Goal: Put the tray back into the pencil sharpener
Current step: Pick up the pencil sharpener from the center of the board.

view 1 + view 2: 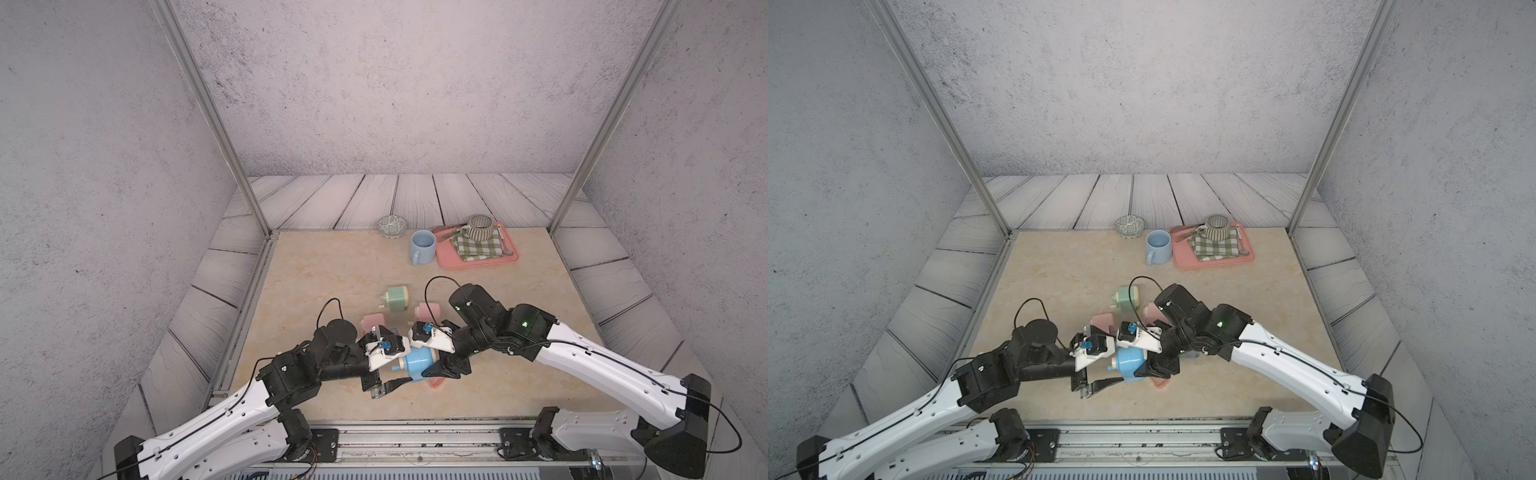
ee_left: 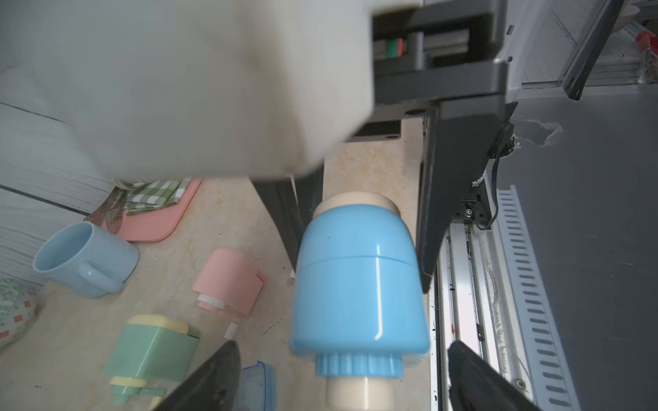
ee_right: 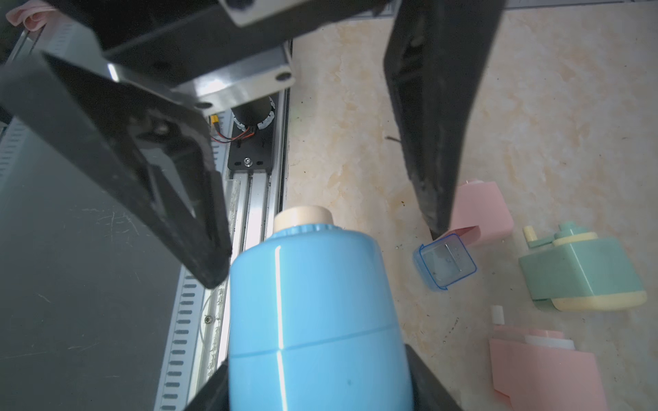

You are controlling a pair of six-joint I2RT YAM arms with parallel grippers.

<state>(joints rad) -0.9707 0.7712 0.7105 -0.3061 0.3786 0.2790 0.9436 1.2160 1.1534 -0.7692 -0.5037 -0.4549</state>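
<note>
The beige tabletop (image 1: pixel 332 270) carried everything; over its near half the two arms met head to head. The right pincer (image 3: pixel 315 356) was clamped on the body of the blue pencil sharpener (image 1: pixel 419 360), a finger on each side, holding it on its side with the cream knob end toward the left arm; the left pincer (image 2: pixel 343 344) stood spread wide, its fingers (image 3: pixel 149 178) flanking that knob end without touching it. At the far edge sat a pink platter (image 1: pixel 446 261) bearing a checked cloth (image 1: pixel 476 245) and a striped mug (image 1: pixel 480 226); a blue mug (image 1: pixel 423 246) stood just beside it. Nearer lay a green sharpener (image 1: pixel 397 298) and two pink sharpeners (image 3: pixel 484 210). The clear blue tray (image 3: pixel 445 261) lay on the tabletop, out of the blue pencil sharpener and apart from it, just beside one pink sharpener.
</note>
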